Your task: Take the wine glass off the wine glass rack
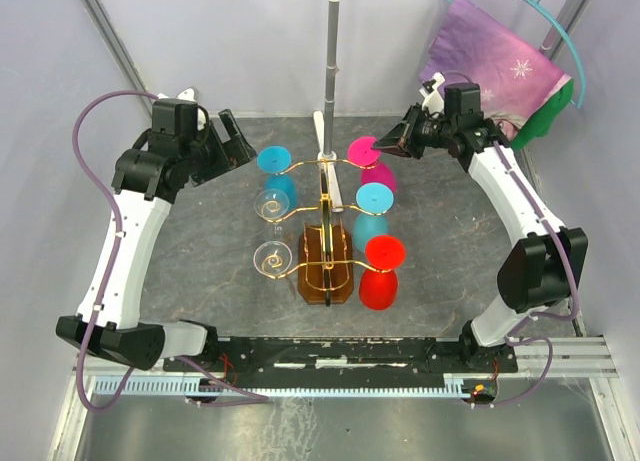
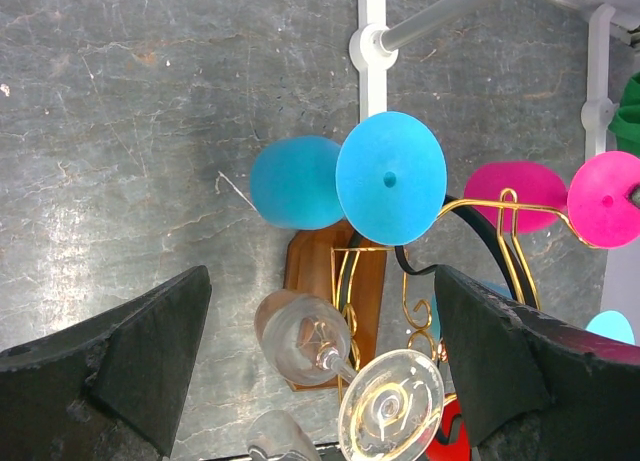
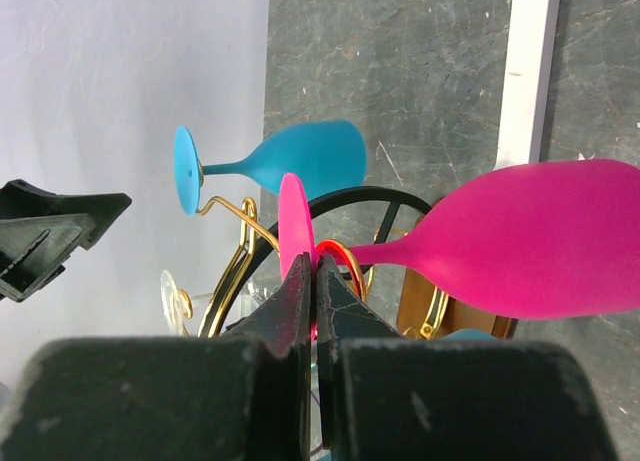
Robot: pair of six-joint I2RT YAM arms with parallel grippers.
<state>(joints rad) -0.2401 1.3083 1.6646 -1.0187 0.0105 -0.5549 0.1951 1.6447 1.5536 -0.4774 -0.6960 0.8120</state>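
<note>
The right gripper [image 3: 312, 266] pinched its jaws onto the foot of the pink wine glass [image 3: 530, 236], hung at the wine glass rack's [image 1: 325, 196] 1 o'clock arm, probably to slide it outward; the left gripper [image 1: 240, 141] hovered at 10 o'clock, jaws wide apart

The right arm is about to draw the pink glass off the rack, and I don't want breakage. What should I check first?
1. Grip: right gripper shut on the foot rim of the pink wine glass: ok.
2. Glass not yet off: its stem hangs in the far right arms of the wine glass rack: ok.
3. Clearance to the teal wine glass, which hangs next in that row: cannot tell.
4. Left gripper open and empty, facing the blue wine glass on the other side: ok.
5. Rack base flat on the table: ok.
</note>
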